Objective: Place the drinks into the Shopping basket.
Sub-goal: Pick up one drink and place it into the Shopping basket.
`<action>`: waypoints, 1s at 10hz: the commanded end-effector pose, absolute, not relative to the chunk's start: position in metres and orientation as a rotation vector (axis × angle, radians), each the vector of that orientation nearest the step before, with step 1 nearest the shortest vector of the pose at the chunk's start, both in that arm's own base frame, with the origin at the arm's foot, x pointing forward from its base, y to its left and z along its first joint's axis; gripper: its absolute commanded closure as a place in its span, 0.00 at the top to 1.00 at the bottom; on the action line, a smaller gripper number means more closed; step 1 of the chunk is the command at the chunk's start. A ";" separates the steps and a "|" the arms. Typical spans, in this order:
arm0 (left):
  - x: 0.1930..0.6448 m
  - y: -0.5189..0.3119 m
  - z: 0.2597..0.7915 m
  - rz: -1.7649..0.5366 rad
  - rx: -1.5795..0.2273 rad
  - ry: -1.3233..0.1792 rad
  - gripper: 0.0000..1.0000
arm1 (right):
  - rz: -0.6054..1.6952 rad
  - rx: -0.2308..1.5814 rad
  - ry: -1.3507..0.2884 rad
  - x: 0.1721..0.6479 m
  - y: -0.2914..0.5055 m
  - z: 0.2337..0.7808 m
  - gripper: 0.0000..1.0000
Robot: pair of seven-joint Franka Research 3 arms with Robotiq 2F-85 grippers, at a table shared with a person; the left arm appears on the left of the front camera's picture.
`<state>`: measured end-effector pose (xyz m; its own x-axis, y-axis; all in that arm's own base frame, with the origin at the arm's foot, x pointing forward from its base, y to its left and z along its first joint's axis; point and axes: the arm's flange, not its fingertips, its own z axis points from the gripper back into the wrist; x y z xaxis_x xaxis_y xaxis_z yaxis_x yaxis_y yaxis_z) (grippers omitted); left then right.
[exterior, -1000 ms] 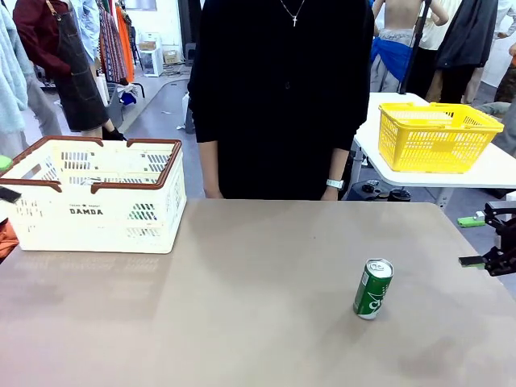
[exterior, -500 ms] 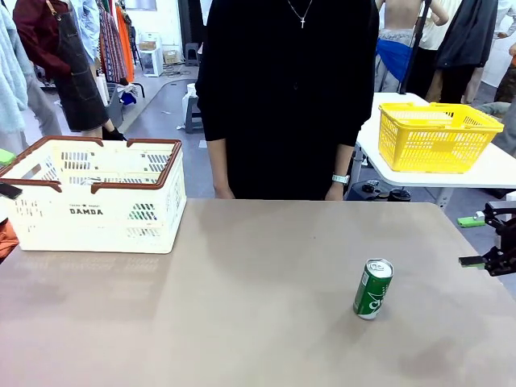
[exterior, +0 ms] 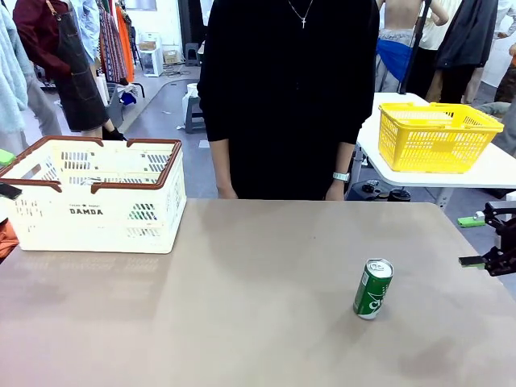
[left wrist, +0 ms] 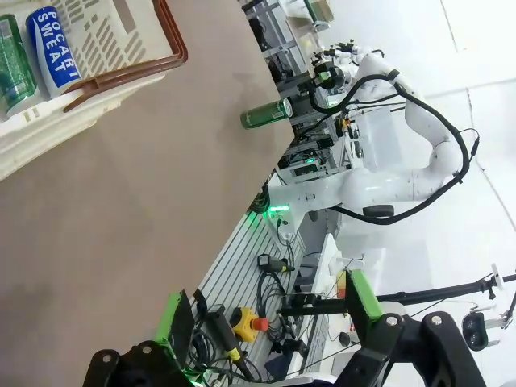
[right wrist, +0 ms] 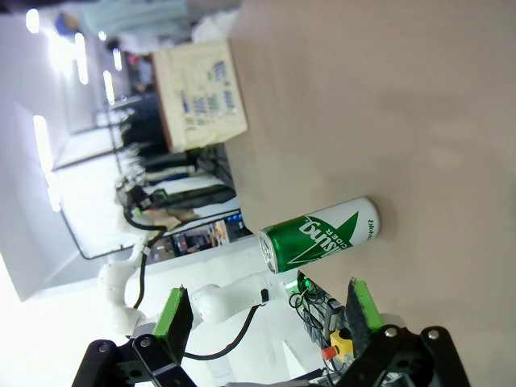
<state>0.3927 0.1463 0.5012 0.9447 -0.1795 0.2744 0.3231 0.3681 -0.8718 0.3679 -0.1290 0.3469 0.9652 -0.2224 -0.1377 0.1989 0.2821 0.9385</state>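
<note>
- One green can [exterior: 372, 289] stands upright on the table [exterior: 242, 322], right of the middle and near the robot's edge.
- A blue can [left wrist: 50, 44] and a second green can [left wrist: 14, 68] lie side by side inside the basket [exterior: 97, 193], which sits at the table's far left.
- Bare tabletop lies between the standing can and the basket.
- The can, the basket and both grippers are where they were a second ago. Only the person [exterior: 282, 97] has shifted slightly toward the right.
- The right gripper [right wrist: 266, 310] hangs off the table's right edge, fingers spread, holding nothing, with the can just ahead.
- The left gripper [left wrist: 270, 310] is beside the basket, fingers spread, empty.
- A yellow basket [exterior: 435, 137] rests on a separate white table behind.
</note>
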 end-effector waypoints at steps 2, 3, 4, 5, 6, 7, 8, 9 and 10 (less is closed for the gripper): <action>0.392 0.146 0.502 -0.315 -1.155 -0.154 1.00 | -0.282 1.253 -0.021 0.368 -0.129 0.347 1.00; 0.392 0.146 0.502 -0.315 -1.155 -0.154 1.00 | -0.267 1.089 -0.004 0.377 -0.101 0.367 1.00; 0.392 0.146 0.502 -0.315 -1.155 -0.154 1.00 | -0.207 0.934 0.015 0.388 -0.068 0.386 1.00; 0.392 0.146 0.502 -0.315 -1.155 -0.154 1.00 | -0.179 0.796 0.005 0.397 -0.036 0.402 1.00; 0.392 0.146 0.502 -0.315 -1.155 -0.154 1.00 | -0.117 0.635 -0.002 0.401 -0.004 0.409 1.00; 0.392 0.146 0.502 -0.315 -1.155 -0.154 1.00 | -0.059 0.503 -0.018 0.400 0.030 0.411 1.00; 0.392 0.146 0.502 -0.315 -1.155 -0.154 1.00 | -0.004 0.440 -0.034 0.397 0.057 0.413 1.00; 0.392 0.146 0.502 -0.315 -1.155 -0.154 1.00 | 0.018 0.359 -0.119 0.390 0.079 0.416 1.00; 0.392 0.146 0.502 -0.315 -1.155 -0.154 1.00 | 0.088 0.334 -0.205 0.380 0.089 0.426 1.00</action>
